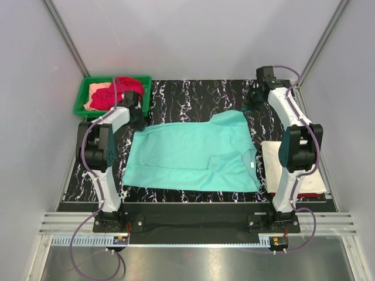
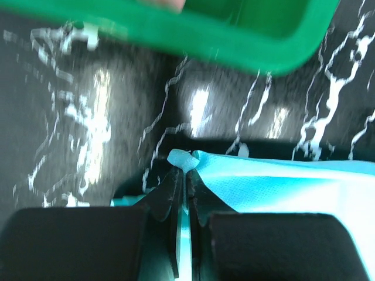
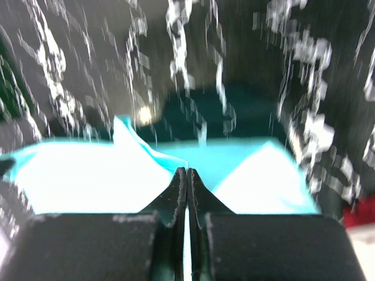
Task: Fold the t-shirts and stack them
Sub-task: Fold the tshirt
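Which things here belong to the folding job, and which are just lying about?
Job: mint-teal t-shirt, pinched by left gripper and right gripper; red t-shirt and peach t-shirt; cream-white t-shirt, folded, right side.
Lying about: green tray holding the red and peach ones; black marbled table.

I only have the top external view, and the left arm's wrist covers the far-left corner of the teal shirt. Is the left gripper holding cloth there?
Observer: Yes. In the left wrist view the left gripper is shut, with a small tuft of the mint-teal t-shirt pinched between its tips.
Operator: Good. The right wrist blocks my view at the far-right corner too. What are the jaws doing there?
Observer: In the right wrist view the right gripper is shut, its tips raised, against the teal cloth. That picture is blurred, so I cannot tell whether cloth is actually pinched.
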